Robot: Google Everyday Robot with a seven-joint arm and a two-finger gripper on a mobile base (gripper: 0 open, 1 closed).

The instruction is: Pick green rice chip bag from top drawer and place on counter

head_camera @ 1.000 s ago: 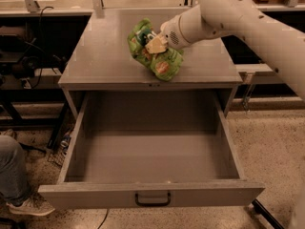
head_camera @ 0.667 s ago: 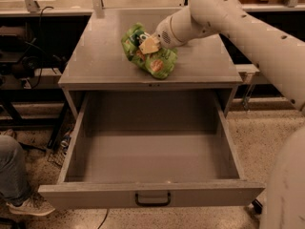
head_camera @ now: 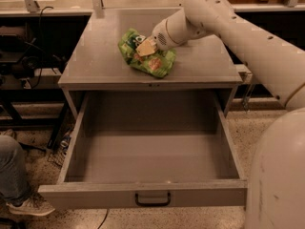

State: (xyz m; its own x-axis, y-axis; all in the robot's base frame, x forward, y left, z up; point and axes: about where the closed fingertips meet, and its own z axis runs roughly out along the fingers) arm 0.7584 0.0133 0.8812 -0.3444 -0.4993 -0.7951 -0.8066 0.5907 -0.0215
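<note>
Green rice chip bag (head_camera: 157, 63), being released by the hand (head_camera: 145, 47), lies back-left to front-right on the counter (head_camera: 95, 56).

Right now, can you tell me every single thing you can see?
bag: one, light green, on the counter near its middle
counter: one, grey, top of the cabinet
drawer: one, grey, pulled open under the counter
handle: one, dark, on the drawer's front
floor: pale, speckled, around the cabinet
leg: one, blue jeans, bottom left
shoe: one, greyish, bottom left corner
arm: one, white, reaching in from the right
pincer: one, tan, on top of the bag
</note>
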